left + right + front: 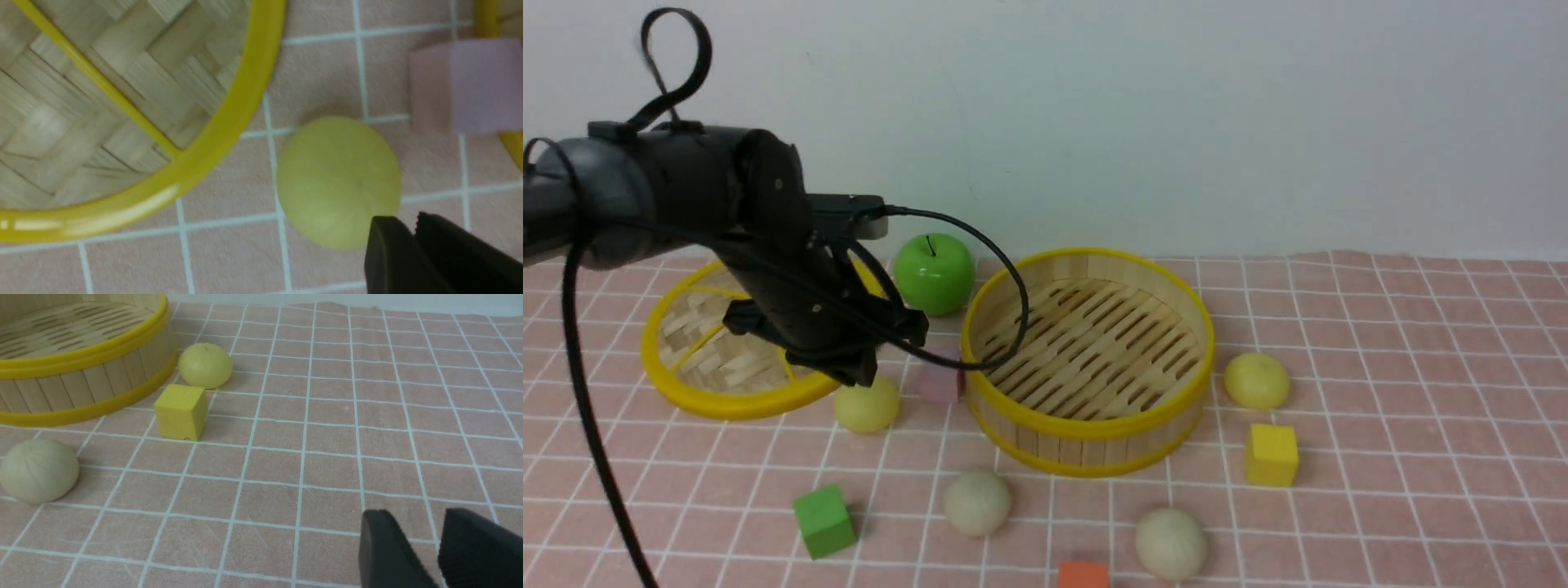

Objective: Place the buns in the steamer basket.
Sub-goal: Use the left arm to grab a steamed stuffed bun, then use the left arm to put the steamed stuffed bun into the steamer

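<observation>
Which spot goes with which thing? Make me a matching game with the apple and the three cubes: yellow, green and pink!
Things:
1. apple
2. yellow cube
3. green cube
4. pink cube

Places:
a. right of the basket, just in front of the yellow bun
b. at the back, between the lid and the basket
c. near the front, left of a beige bun
d. right beside the basket's left wall

Pairs: 1-b, 2-a, 3-c, 4-d
</observation>
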Available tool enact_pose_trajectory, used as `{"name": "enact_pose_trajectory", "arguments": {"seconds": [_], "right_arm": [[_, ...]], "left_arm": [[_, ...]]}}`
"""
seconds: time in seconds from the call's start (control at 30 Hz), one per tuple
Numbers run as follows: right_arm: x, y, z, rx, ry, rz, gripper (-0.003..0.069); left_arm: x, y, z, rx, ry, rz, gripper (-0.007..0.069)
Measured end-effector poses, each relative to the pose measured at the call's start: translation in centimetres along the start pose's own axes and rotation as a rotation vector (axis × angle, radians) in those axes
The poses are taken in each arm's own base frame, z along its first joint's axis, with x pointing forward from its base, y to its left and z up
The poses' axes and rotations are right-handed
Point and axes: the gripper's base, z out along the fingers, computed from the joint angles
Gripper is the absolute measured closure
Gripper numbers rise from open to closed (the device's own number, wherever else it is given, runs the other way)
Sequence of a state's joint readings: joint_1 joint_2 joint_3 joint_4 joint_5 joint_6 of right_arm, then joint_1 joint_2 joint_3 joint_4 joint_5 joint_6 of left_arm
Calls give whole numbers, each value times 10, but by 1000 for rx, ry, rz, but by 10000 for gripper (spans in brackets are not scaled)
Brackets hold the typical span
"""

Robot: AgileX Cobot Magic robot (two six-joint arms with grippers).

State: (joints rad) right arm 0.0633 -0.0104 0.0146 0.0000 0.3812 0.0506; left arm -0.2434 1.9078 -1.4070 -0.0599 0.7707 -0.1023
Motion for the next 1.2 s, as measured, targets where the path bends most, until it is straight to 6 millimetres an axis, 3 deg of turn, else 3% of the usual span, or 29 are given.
{"name": "enact_pose_trajectory", "arguments": {"seconds": [0.1,0.27,0.7,0.8,0.87,0.9,0.93,1.03,1.2], "right_arm": [[0,0,0,0,0,0,420],[0,0,0,0,0,0,420],[0,0,0,0,0,0,420],[0,0,0,0,0,0,420],[0,0,0,0,0,0,420],[0,0,0,0,0,0,420],[0,0,0,0,0,0,420],[0,0,0,0,0,0,419],[0,0,0,0,0,0,419]], "left_arm": [[-12,9,13,-15,-16,-25,412],[-17,13,31,-22,-25,-31,347],[-14,13,55,-12,12,-31,346],[-13,13,54,-10,30,-33,397],[-14,12,50,-7,62,-32,545],[-14,12,50,-7,67,-31,557],[-15,11,45,-6,79,-27,615],[-17,9,26,10,76,-24,638],[-22,-2,-27,85,-9,-10,638]]}}
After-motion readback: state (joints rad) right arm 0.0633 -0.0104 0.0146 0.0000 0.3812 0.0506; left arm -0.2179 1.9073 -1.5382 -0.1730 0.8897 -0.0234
